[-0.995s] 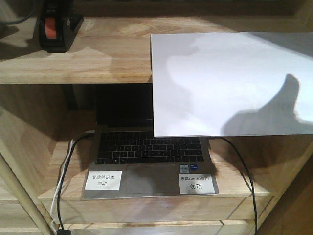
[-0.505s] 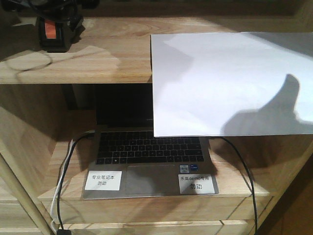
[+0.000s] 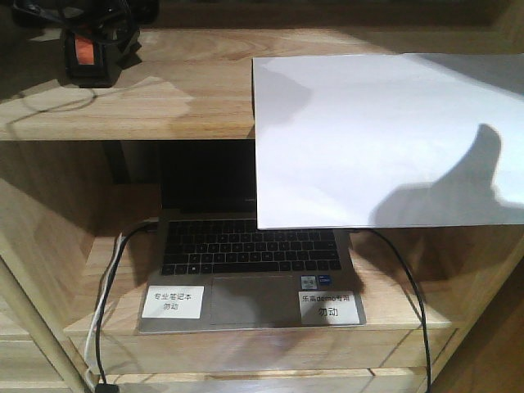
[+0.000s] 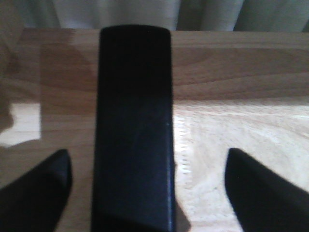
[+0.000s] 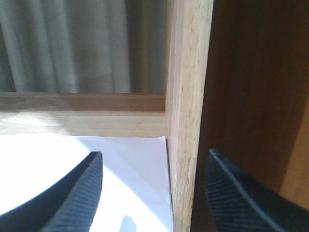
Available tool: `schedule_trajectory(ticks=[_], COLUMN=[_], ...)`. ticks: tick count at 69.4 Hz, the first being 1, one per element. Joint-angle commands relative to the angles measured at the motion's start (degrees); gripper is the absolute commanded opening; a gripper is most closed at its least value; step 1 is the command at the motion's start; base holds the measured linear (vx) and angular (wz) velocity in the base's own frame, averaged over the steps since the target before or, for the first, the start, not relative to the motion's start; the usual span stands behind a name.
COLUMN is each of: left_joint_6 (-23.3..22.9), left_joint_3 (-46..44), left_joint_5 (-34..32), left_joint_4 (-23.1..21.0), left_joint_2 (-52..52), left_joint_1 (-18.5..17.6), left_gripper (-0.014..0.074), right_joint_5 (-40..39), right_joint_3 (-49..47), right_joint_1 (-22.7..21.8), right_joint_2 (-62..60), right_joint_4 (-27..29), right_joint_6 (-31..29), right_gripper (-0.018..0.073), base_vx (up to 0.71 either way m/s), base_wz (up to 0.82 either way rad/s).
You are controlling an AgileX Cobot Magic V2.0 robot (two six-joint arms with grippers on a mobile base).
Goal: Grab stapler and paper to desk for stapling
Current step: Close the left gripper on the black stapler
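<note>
Black stapler (image 4: 133, 130) lies btwn L pincer (image 4: 149, 193) tips, gap each side, on wood shelf (image 4: 241, 121), curtain (image 4: 145, 12) behind.

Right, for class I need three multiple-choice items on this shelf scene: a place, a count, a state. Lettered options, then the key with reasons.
1. Where does the paper lie? A. on the laptop keyboard; B. on the floor; C. on the upper shelf, overhanging its front edge.
2. How many white labels are on the laptop? A. two; B. one; C. four.
3. How is the left gripper at the stapler? A. shut on it; B. open, straddling it; C. holding the paper.
Key: 1 C, the paper juts past the shelf edge above the laptop; 2 A, one each side of the trackpad; 3 B, gaps show on both sides.
</note>
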Motion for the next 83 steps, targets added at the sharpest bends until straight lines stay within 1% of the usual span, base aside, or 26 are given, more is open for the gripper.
schedule_trajectory(ticks=[1,11,13,16,17,24,43,48,54,58,66,72,75,79,83], left_joint_6=[-0.2,-0.2,-0.2,-0.2,-0.2,-0.2,0.3,2.5,5.8,6.7,7.3,7.4,7.9,10.1,14.2], left_joint_3=[-1.8,-1.8,-1.8,-1.8,-1.8,-1.8,-1.8,-1.8,-1.6,-0.5,5.2,11.0,14.5,18.4,22.7], left_joint_5=[-3.2,-3.5,-3.6,-3.7,-3.8,-4.1,-5.8,-5.8,-6.2,-7.7,-13.7,-18.5,-20.7,-23.6,-26.0], left_joint_4=[1.5,1.5,1.5,1.5,1.5,1.5,1.5,1.5,0.1,-0.9,-2.4,-3.6,-4.9,-7.4,-11.0], left_joint_2=[-2.3,-2.3,-2.3,-2.3,-2.3,-2.6,-4.5,-5.4,-6.8,-8.3,-13.3,-17.8,-20.5,-23.6,-27.0], left_joint_1=[0.1,0.1,0.1,0.1,0.1,0.1,-0.1,-0.9,-2.0,-2.7,-3.6,-4.0,-4.0,-4.0,-4.0], left_gripper=[0.0471,0.0302,0.0248,0.0191,0.0156,-0.0012,-0.0008,-0.0008,-0.0008,-0.0008,-0.0006,-0.0006,-0.0006,-0.0006,-0.0006], right_joint_5=[-4.2,-4.2,-4.2,-4.2,-4.2,-4.2,-4.2,-4.2,-4.2,-4.2,-4.2,-4.2,-4.2,-4.2,-4.2], right_joint_3=[-1.4,-1.4,-1.4,-1.4,-1.4,-1.4,-1.4,-1.4,-1.4,-1.4,-1.4,-1.4,-1.4,-1.4,-1.4], right_joint_1=[-0.4,-0.4,-0.4,-0.4,-0.4,-0.4,-0.4,-0.4,-0.4,-0.4,-0.4,-0.4,-0.4,-0.4,-0.4], right_joint_2=[0.5,0.5,0.5,0.5,0.5,0.5,0.5,0.5,0.5,0.5,0.5,0.5,0.5,0.5,0.5], right_joint_4=[0.0,0.0,0.0,0.0,0.0,0.0,0.0,0.0,0.0,0.0,0.0,0.0,0.0,0.0,0.0], right_joint_6=[-0.2,-0.2,-0.2,-0.2,-0.2,-0.2,-0.2,-0.2,-0.2,-0.2,-0.2,-0.2,-0.2,-0.2,-0.2], right_gripper=[0.0433,0.0433,0.0433,0.0433,0.0433,0.0433,0.0433,0.0433,0.0433,0.0433,0.0433,0.0433,0.0433,0.0433,0.0433], base_vx=[0.0,0.0,0.0,0.0,0.0,0.0,0.0,0.0,0.0,0.0,0.0,0.0,0.0,0.0,0.0], base_wz=[0.0,0.0,0.0,0.0,0.0,0.0,0.0,0.0,0.0,0.0,0.0,0.0,0.0,0.0,0.0])
